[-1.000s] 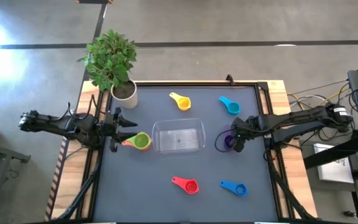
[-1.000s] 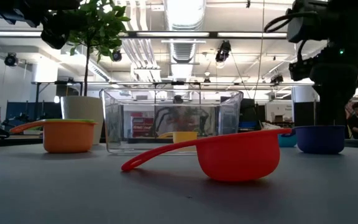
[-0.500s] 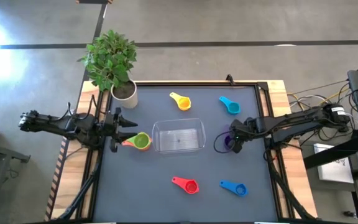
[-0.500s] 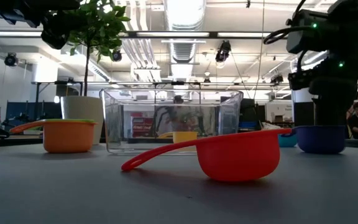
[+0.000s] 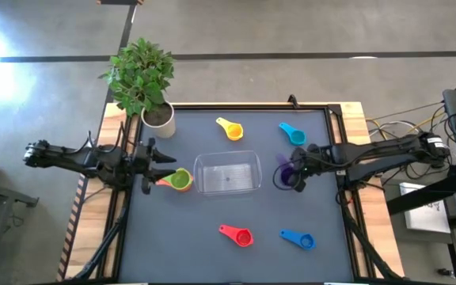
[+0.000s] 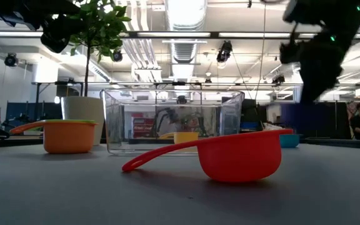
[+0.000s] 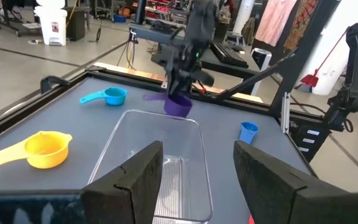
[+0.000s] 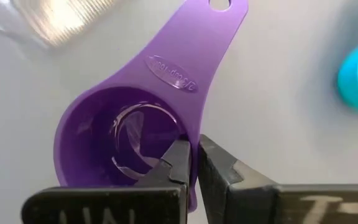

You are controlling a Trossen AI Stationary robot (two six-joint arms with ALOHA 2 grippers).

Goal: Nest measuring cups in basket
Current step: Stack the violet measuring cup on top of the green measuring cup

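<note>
The clear basket (image 5: 228,172) stands at the table's middle. Just to its right, my right gripper (image 5: 298,169) is shut on the purple measuring cup (image 8: 123,143), which hangs above the table by the basket's end (image 7: 179,106). On the table lie a yellow cup (image 5: 232,129), a light blue cup (image 5: 293,134), a red cup (image 5: 239,235) and a blue cup (image 5: 299,239). A green cup sits inside an orange one (image 5: 179,180) left of the basket. My left gripper (image 5: 155,166) waits open beside that pair, nothing between its fingers. My right gripper pinches the purple cup's wall at the rim (image 8: 189,135), about a quarter way round from the handle (image 8: 191,50). One finger (image 8: 174,163) is inside the bowl and one (image 8: 221,169) outside. The fingers slant down from the table's right side. The cup is lifted clear.
A potted plant in a white pot (image 5: 157,119) stands at the table's far left corner. Raised black edges frame the table (image 5: 335,142). In the low view the red cup (image 6: 236,156) lies nearest, with the basket (image 6: 172,122) behind it.
My right gripper has shut on the purple cup's rim and risen, tipping a little. The cup has come off the table and now hangs clear beside the basket's right end.
</note>
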